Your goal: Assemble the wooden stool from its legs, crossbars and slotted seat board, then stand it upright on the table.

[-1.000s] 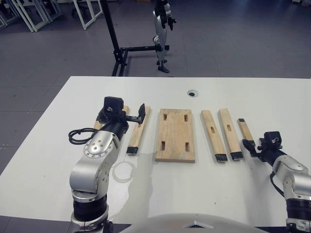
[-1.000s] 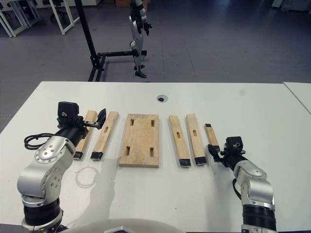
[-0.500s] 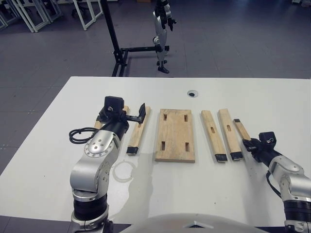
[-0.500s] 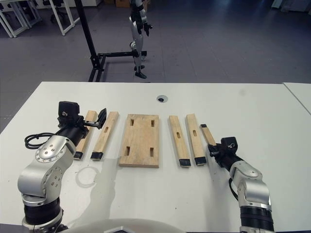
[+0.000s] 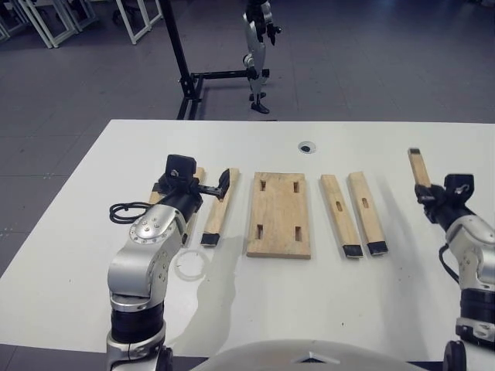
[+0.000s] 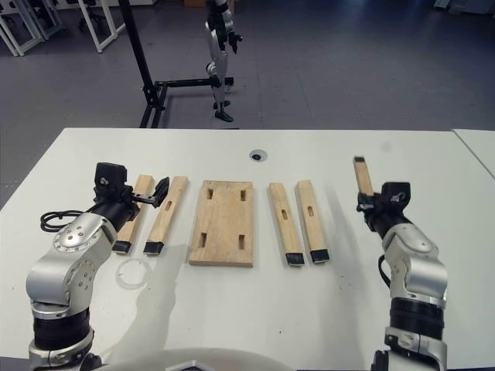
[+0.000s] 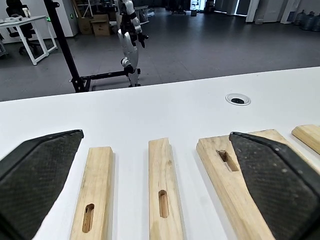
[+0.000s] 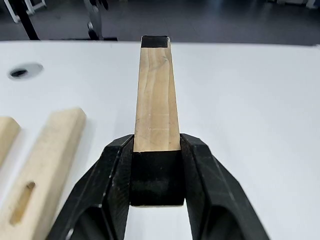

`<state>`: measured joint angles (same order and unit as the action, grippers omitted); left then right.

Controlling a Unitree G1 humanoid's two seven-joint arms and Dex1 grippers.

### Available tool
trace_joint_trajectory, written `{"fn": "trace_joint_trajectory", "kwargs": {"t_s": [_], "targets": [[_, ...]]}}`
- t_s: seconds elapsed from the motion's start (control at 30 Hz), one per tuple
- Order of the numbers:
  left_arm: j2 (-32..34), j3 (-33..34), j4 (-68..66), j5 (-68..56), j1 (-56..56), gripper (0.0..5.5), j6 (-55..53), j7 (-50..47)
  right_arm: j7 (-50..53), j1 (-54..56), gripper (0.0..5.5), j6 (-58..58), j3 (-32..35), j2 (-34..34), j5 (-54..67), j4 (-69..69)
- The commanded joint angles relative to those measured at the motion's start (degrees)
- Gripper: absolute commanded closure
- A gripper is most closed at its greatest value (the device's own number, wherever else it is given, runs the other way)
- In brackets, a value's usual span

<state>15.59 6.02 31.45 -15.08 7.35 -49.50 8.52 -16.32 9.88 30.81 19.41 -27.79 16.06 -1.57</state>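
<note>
1. The white table (image 6: 255, 301) carries the stool parts in 1 row, all but the crossbar lying flat and running away from the robot.
2. The seat board (image 6: 224, 222), with 4 slots, lies in the middle.
3. To its left are the inner left leg (image 6: 168, 212) and the outer left leg (image 7: 95, 200), side by side and slightly apart.
4. To its right are the inner right leg (image 6: 283, 220) and the outer right leg (image 6: 311, 219). Each has 1 slot and a dark cap at its near end.
5. The left gripper (image 7: 156, 135) hovers over the 2 left legs. Its fingers are spread wide with nothing between them.
6. The right gripper (image 8: 156, 165) is well to the right of the outer right leg. Its 2 fingers are clamped on the near end of the crossbar (image 6: 360, 175).
7. The crossbar's black-tipped far end points away from the robot. That tip is clear of the table.
8. A round cable hole (image 6: 257, 155) sits in the table beyond the board, and a pale ring (image 6: 131, 271) lies near the left arm.
9. Another white tabletop (image 6: 478, 151) begins at the right edge.
10. Beyond is a grey floor (image 6: 348, 69) with a black stand (image 6: 151, 93), a small humanoid figure (image 6: 219, 46) beside it, and white frames (image 6: 97, 19) farther back.
</note>
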Motion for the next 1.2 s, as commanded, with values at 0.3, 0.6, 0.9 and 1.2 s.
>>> {"fn": "trace_joint_trajectory", "kwargs": {"t_s": [0.3,0.6,0.9,1.2], "targets": [[-16.47,21.86,-15.74,-45.74,20.26,0.0,-23.87,-3.92,-1.55,8.42,4.19,8.16,-21.78,13.06,2.69,18.81],[-15.8,16.6,-17.04,-47.03,18.63,0.0,-22.77,-6.4,-1.06,9.18,4.19,12.55,-25.79,17.13,3.91,23.76],[-14.93,14.71,-18.73,-46.6,17.28,0.0,-19.5,-7.01,-1.82,4.11,4.19,12.79,-29.39,17.05,3.42,24.46],[-13.53,11.92,-20.39,-45.82,14.92,0.0,-17.93,-6.84,-1.25,5.02,4.19,12.64,-28.52,17.03,3.28,23.83]]}}
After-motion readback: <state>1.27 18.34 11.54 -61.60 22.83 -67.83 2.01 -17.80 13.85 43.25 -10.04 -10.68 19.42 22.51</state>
